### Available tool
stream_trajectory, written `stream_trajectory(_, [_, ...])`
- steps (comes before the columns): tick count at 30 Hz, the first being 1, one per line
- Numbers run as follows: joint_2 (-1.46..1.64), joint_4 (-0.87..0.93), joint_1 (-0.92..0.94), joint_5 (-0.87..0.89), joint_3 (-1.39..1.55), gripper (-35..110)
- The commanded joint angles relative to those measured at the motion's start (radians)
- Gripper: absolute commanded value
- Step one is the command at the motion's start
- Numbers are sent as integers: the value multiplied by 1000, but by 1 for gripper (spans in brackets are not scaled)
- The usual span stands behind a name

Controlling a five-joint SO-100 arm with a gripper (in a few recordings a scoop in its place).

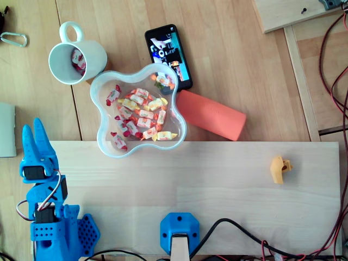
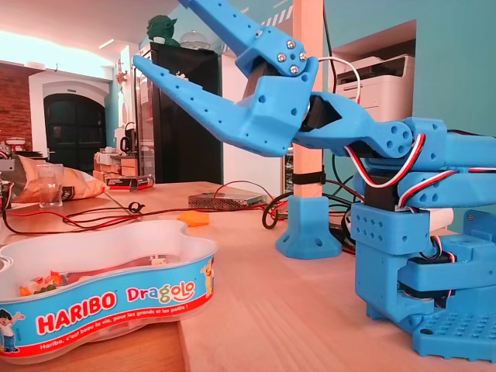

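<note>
Pale wood tabletop (image 1: 217, 179) fills my overhead feed. My claw (image 1: 33, 129) is raised off it, its 2 fingers partly open with nothing between them. The sweets tub (image 1: 101, 138) sits just right of the claw's tips in the overhead view, not touching them. In the fixed view it lies below and left of them. A white mug (image 1: 89, 54) with a few sweets stands ahead of the tips, and a phone (image 1: 168, 54) lies farther right.
</note>
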Motion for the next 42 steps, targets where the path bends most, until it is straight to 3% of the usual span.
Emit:
stream_trajectory(1, [12, -23, 2, 5, 34, 28])
stream_trajectory(15, [14, -31, 3, 18, 34, 28])
stream_trajectory(25, [-26, 18, 2, 26, -209, 28])
stream_trajectory(32, [-152, 351, 34, 172, -477, 28])
stream_trajectory(42, [-393, 1040, 201, 411, -948, 28])
